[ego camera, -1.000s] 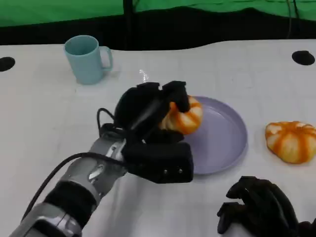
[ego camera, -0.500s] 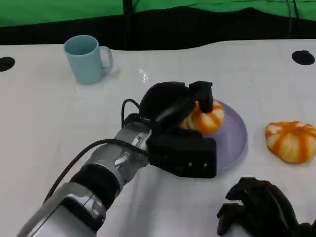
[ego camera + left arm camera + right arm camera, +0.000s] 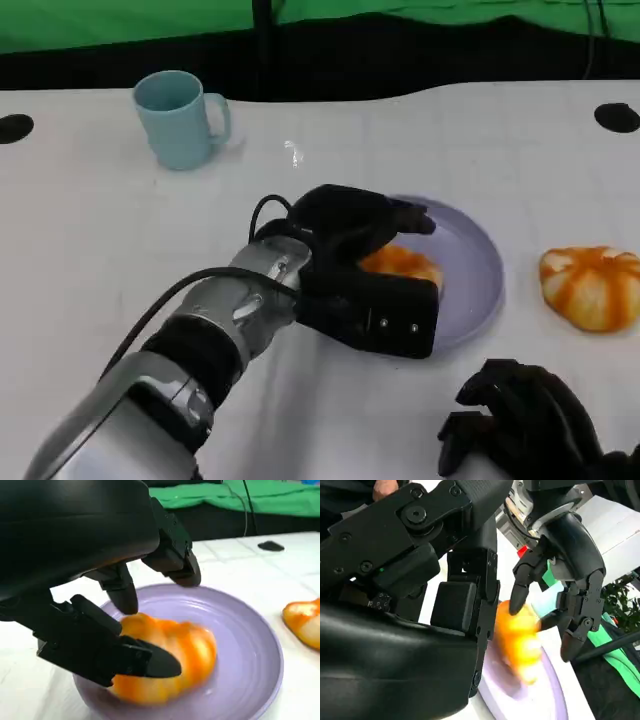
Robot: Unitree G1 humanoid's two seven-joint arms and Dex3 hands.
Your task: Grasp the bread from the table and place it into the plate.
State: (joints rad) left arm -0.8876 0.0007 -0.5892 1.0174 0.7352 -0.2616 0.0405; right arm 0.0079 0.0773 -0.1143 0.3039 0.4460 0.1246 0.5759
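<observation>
- Since the earlier frame, left hand (image 3: 345,225) has lowered the bread (image 3: 400,263) onto the plate (image 3: 470,270).
- Its fingers (image 3: 125,587) are apart above it.
- Right hand (image 3: 525,420) fingers curl together, empty.

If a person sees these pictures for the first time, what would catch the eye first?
Probably the left hand at mid-table, its fingers spread over an orange bread lying in the purple plate. Next, a second bread on the table to the plate's right, and the blue mug at the far left.
</observation>
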